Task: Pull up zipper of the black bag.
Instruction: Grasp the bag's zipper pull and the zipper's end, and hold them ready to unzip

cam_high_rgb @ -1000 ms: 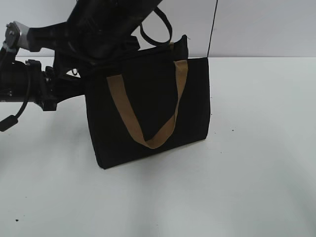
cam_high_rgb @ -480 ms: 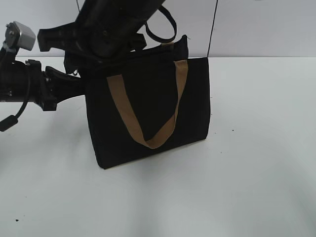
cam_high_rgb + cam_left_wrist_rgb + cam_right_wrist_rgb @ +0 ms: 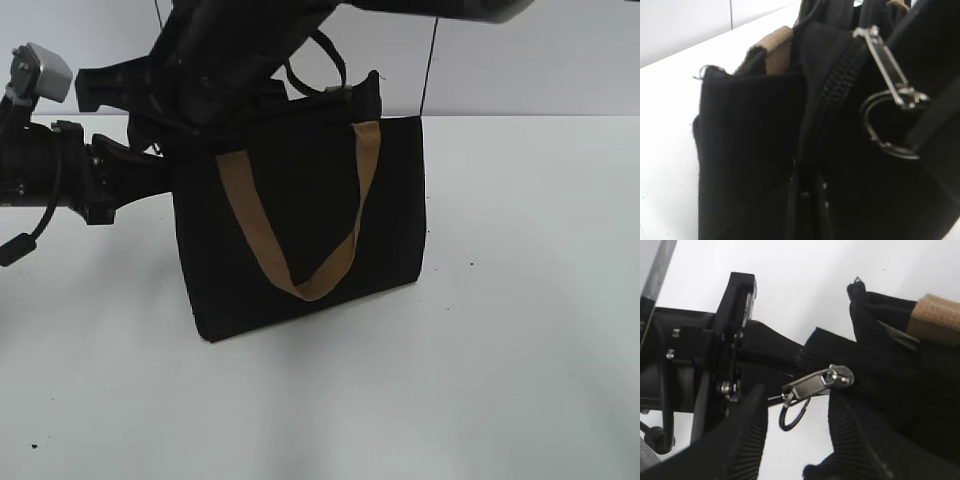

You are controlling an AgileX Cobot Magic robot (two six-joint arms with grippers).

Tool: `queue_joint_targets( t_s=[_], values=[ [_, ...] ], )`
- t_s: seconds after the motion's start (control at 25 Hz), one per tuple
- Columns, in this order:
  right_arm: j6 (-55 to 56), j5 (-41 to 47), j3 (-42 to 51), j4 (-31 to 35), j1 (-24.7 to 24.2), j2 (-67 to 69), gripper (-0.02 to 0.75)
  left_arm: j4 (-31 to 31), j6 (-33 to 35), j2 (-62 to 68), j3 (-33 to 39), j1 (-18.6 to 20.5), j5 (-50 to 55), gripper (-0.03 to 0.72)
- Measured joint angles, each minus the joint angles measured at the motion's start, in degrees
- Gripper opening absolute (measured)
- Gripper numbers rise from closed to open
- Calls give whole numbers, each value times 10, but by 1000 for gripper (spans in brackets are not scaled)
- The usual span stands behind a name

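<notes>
two hands at the black bag (image 3: 300, 220): left hand (image 3: 165, 175) grips its corner, right hand (image 3: 795, 440) spread.

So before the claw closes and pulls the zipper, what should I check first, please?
1. Bag stands upright on the table: ok. The black bag rests on its bottom edge on the table.
2. Bag end is held: ok. The left claw looks shut on the fabric at the bag's corner.
3. Pull tab is lined up: ok. The pull tab and its ring lie between the fingers of the right claw.
4. Right claw grips the tab: not ok. It is open and touches nothing.
5. Handle is clear of the tab: ok. The tan strap lies off to the side.
6. Zipper track ahead is free: cannot tell. The dark fabric hides it.
</notes>
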Motion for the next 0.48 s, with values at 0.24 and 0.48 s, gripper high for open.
queue_joint_targets(
  t_s=[0.24,0.48],
  values=[
    [11,-7,0,-9,0,1,314,0,0,0,0,0,1,34],
    [23,-8,0,-26,0,1,257,0,0,0,0,0,11,34]
  ],
)
